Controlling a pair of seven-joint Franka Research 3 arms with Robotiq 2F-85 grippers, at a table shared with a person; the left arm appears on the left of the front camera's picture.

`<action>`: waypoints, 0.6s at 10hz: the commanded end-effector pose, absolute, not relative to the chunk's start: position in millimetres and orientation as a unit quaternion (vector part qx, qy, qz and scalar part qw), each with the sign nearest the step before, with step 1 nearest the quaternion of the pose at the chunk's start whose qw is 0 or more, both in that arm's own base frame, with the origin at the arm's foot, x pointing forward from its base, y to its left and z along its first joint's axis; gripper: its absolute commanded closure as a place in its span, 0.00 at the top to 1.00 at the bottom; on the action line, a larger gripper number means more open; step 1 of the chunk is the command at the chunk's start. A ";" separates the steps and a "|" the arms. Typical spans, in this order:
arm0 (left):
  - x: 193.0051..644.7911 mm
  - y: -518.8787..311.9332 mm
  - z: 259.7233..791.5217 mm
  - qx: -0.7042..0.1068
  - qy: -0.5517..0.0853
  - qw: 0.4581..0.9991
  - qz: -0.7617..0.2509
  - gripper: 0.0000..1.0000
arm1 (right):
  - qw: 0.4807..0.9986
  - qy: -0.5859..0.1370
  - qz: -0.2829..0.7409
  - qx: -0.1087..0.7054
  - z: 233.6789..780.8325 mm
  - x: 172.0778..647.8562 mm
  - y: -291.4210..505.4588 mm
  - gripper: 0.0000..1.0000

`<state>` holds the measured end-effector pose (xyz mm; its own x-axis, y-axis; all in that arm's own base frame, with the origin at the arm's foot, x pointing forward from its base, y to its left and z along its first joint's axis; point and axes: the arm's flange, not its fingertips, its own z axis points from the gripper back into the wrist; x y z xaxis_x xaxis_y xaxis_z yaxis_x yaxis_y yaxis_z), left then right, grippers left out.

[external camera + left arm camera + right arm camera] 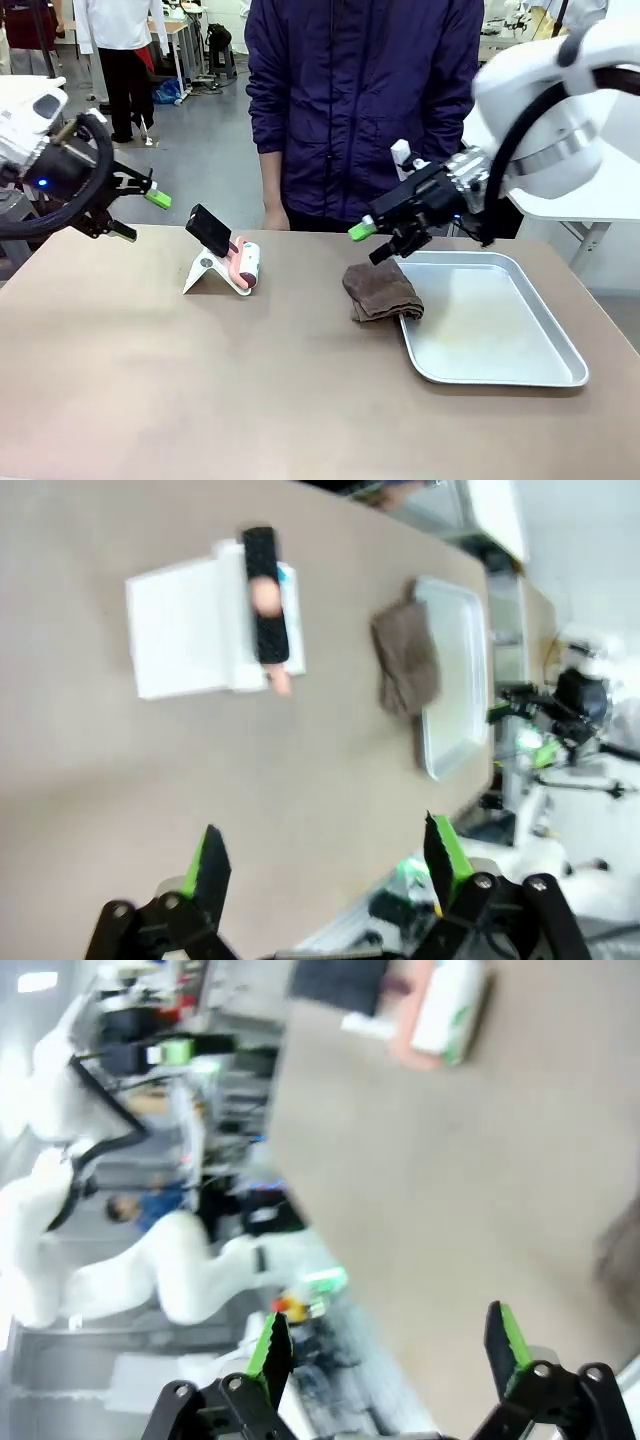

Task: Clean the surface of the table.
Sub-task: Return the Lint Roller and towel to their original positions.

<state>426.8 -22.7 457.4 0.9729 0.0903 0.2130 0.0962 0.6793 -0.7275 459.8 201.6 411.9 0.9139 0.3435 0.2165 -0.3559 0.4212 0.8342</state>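
Both fingers spread wide, empty, above table (200, 380); blurry workshop, apparently, behind.

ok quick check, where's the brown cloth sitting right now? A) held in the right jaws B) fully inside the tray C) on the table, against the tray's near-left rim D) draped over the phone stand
C: the brown cloth lies crumpled on the table, touching the tray at its left rim, while the right gripper hangs open above it, holding nothing.
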 end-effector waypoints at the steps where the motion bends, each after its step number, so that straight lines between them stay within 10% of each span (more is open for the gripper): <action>1: 383.3 2.6 450.9 -0.486 -0.103 0.866 -0.055 1.00 | 0.804 0.003 0.168 0.570 409.0 427.3 151.0 1.00; 6: 279.3 104.8 424.4 -0.664 -0.163 0.720 -0.118 1.00 | 0.736 -0.159 0.040 0.656 400.6 343.8 25.6 1.00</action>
